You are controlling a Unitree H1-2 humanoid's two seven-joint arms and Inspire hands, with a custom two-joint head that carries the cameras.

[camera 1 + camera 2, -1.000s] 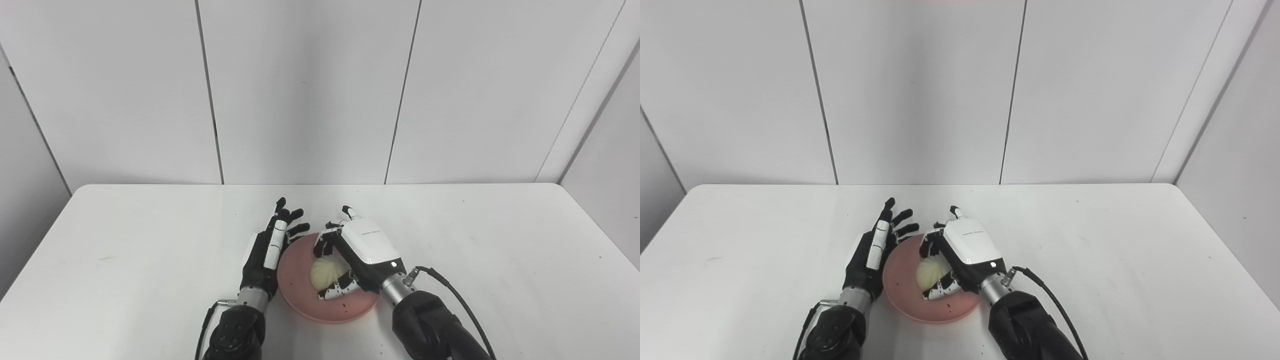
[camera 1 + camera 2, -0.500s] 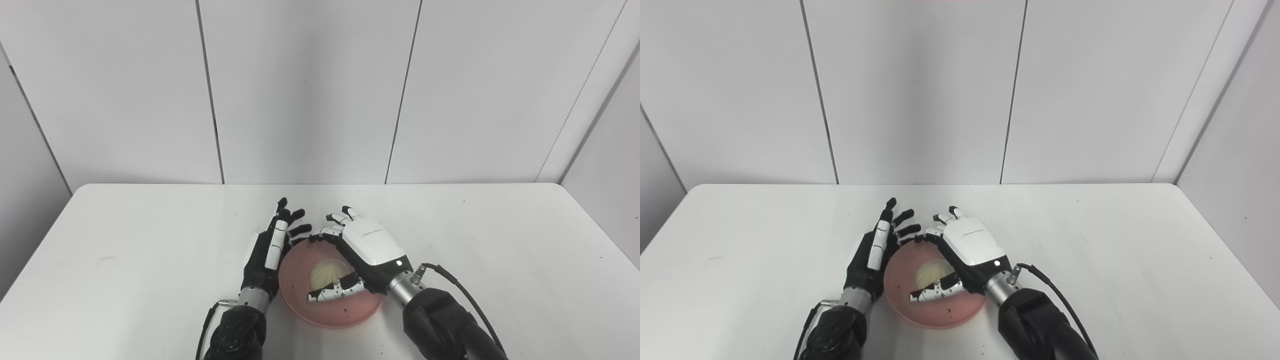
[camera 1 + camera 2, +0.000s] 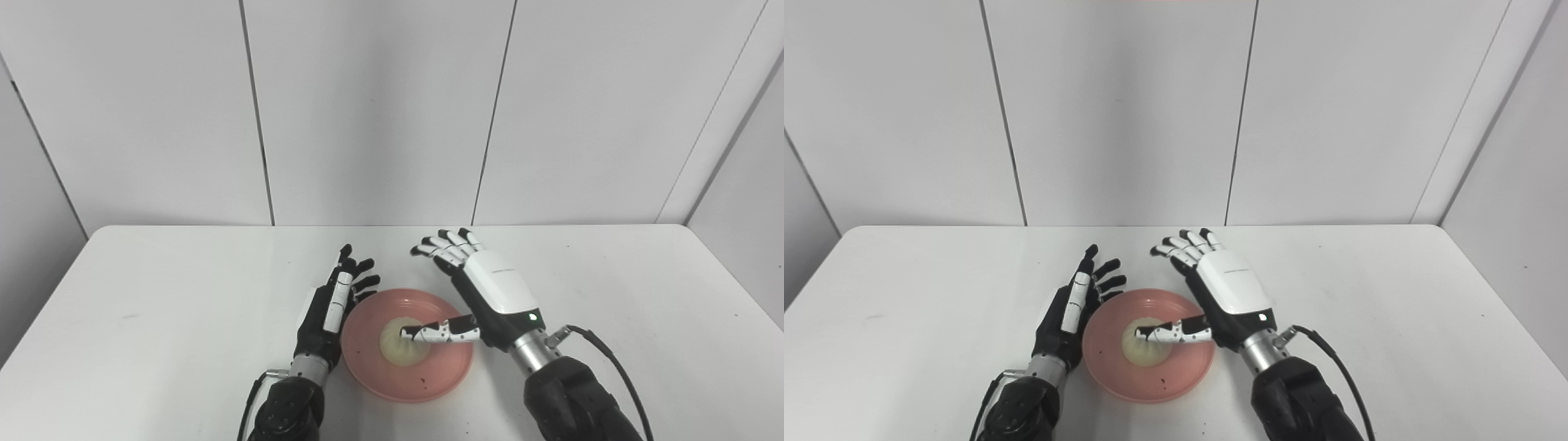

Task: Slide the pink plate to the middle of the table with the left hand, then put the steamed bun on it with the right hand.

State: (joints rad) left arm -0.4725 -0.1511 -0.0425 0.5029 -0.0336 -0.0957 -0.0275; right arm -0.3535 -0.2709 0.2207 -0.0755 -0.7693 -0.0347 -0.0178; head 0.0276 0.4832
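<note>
The pink plate [image 3: 441, 376] lies on the white table [image 3: 153, 306] near the front middle. The pale steamed bun [image 3: 398, 350] rests in the plate's centre. My right hand [image 3: 490, 297] is open with fingers spread, raised to the right of the plate; its thumb reaches over the bun. My left hand [image 3: 327, 309] is open, standing on edge against the plate's left rim. The plate [image 3: 1127, 380], the bun [image 3: 1142, 354], the right hand [image 3: 1228, 294] and the left hand [image 3: 1069, 312] also show in the right eye view.
White wall panels [image 3: 367, 110] stand behind the table's far edge. A black cable [image 3: 612, 367] runs from my right wrist. Small dark specks lie on the plate and on the table.
My right hand has opened, let go of the bun and drawn back up and to the right. The bun now lies free on the plate. The left hand has stayed put.
</note>
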